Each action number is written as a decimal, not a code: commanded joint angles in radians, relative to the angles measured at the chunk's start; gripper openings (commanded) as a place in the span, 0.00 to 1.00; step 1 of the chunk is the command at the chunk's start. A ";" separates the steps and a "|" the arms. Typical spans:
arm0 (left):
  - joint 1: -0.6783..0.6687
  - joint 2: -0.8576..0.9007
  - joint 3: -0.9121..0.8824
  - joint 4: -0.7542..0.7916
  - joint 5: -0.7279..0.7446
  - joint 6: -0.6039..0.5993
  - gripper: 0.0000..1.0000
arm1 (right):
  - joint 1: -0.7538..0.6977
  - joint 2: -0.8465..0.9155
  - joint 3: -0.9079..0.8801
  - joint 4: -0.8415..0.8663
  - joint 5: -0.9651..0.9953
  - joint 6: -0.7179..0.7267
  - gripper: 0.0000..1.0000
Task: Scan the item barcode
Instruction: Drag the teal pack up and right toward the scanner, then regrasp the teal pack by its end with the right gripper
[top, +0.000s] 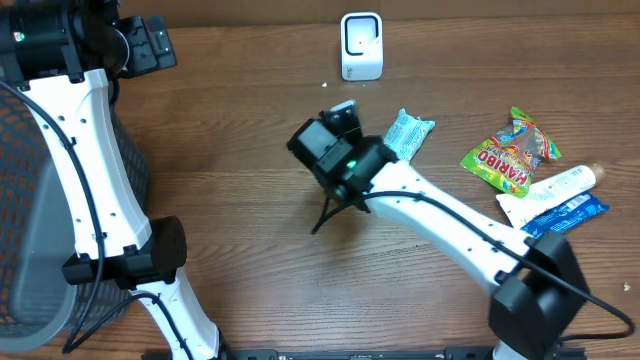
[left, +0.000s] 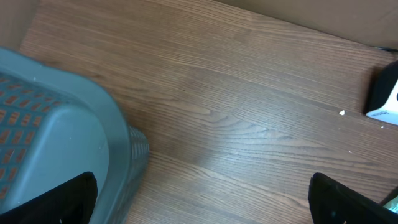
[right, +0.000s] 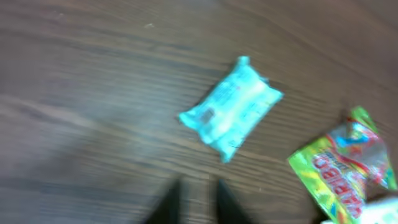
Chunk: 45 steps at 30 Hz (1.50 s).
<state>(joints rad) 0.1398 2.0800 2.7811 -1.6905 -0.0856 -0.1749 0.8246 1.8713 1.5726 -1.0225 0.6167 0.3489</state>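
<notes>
Packet (top: 410, 133), overhead: lying flat on the counter (top: 230, 180), free of both tools.
Scanner (top: 361, 45), overhead: standing up and left of the packet, well apart.
Right tool (top: 343, 112), overhead: hovering just left of the packet.
Left tool (top: 150, 45), overhead: hanging far left of the packet.
Left tool, left wrist: fingers (left: 62, 199) standing spread wide, gripping nothing; grey basket (left: 62, 124) showing beneath.
Right tool, right wrist: fingers (right: 168, 202) standing partly apart, pinching nothing; packet lying just beyond them.
Haribo bag (right: 348, 168), right wrist: lying right of the packet, not touching.
</notes>
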 joint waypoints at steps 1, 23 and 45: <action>0.003 0.009 0.000 0.001 0.005 0.018 1.00 | -0.061 0.002 0.017 0.015 -0.095 0.052 0.68; 0.003 0.009 0.000 0.001 0.005 0.018 0.99 | -0.705 0.290 0.018 0.525 -0.957 -0.274 0.79; 0.003 0.009 0.000 0.001 0.005 0.018 1.00 | -0.651 0.330 0.018 0.144 -1.251 -0.267 0.68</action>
<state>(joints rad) 0.1398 2.0800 2.7811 -1.6901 -0.0856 -0.1749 0.1600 2.2017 1.5791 -0.8772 -0.5945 0.0830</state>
